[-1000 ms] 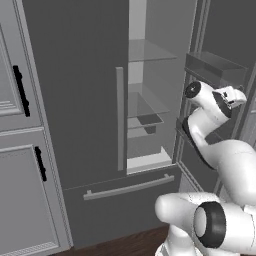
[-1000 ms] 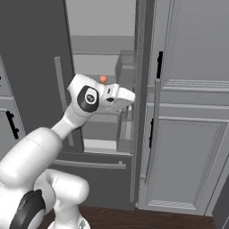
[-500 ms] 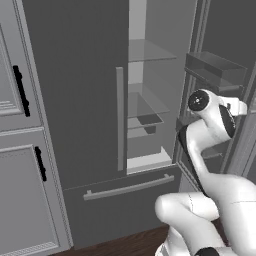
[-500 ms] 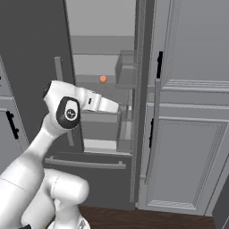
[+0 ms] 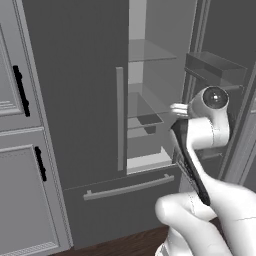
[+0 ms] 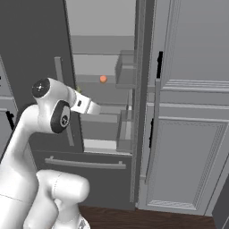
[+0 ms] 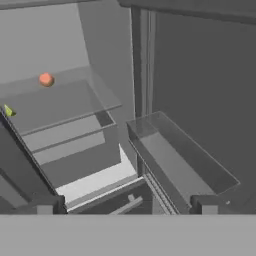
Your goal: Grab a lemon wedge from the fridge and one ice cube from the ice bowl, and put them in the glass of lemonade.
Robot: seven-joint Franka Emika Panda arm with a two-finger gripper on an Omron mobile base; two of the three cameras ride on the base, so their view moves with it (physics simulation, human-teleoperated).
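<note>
Tall dark grey double-door fridge point(image 5: 80, 100) stood open, no writing legible, two-finger gripper point(image 7: 125, 205) spread wide, nothing held, small yellow-green lemon wedge point(image 7: 8, 110) lay on glass shelf point(image 7: 65, 102).

A rendered kitchen: straight ahead of the hand stands a dark grey fridge point(image 5: 90, 100) with one door open onto glass shelves point(image 7: 60, 102), flanked by pale panelled cabinets point(image 6: 188, 134) on dark wood flooring point(image 6: 134, 219).

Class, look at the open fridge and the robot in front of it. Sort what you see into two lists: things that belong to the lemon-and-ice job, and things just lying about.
Belongs to the job:
- fridge, right door open
- lemon wedge, small yellow-green piece on a glass shelf
- end effector, open, empty, pointing into the fridge

Just lying about:
- orange ball further back on the same shelf
- panelled cabinets beside the fridge
</note>
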